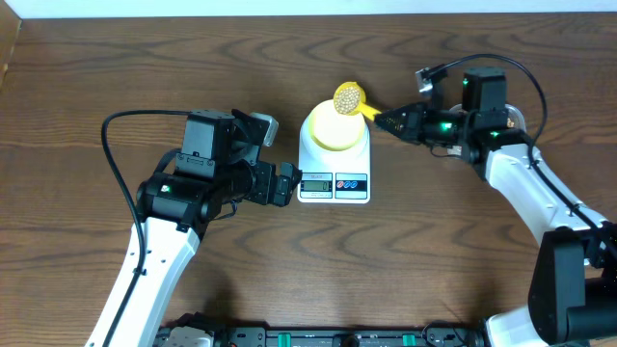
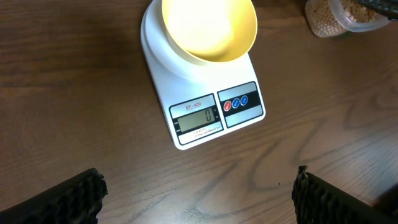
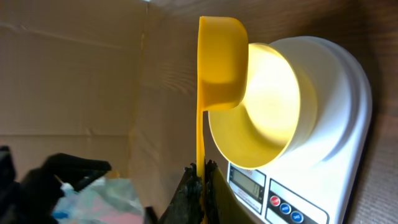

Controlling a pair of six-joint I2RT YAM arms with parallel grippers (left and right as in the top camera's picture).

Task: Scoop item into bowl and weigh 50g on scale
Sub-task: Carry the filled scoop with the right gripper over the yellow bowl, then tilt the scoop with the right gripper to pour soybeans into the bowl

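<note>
While the left fingers [image 2: 68,198] stand spread wide with nothing between them, well above the brown wood-grain table [image 1: 116,77] and just beside the left edge of the white rounded-rectangular digital kitchen scale [image 1: 310,154], the right fingers [image 3: 186,196] are clamped shut on the thin handle of a bright yellow plastic scoop [image 1: 369,112]. That scoop's round cup sits at the far rim of the small round pale yellow bowl [image 1: 337,131], with its handle running out to the right. From above, the cup is heaped with small round tan beans [image 1: 348,95]. In the right wrist view the cup overlaps the bowl's rim; whether the two touch cannot be told.

The bowl stands upright on the scale's platform, covering most of it, and its inside shows plain pale yellow in the left wrist view. Nearer the front edge of the scale, the small grey display [image 2: 198,117] reads a single zero, with the red and blue buttons [image 2: 239,102] just to its right.

A clear plastic tub [image 2: 357,26] holding more of the beans sits on the table beyond the scale's right side.
</note>
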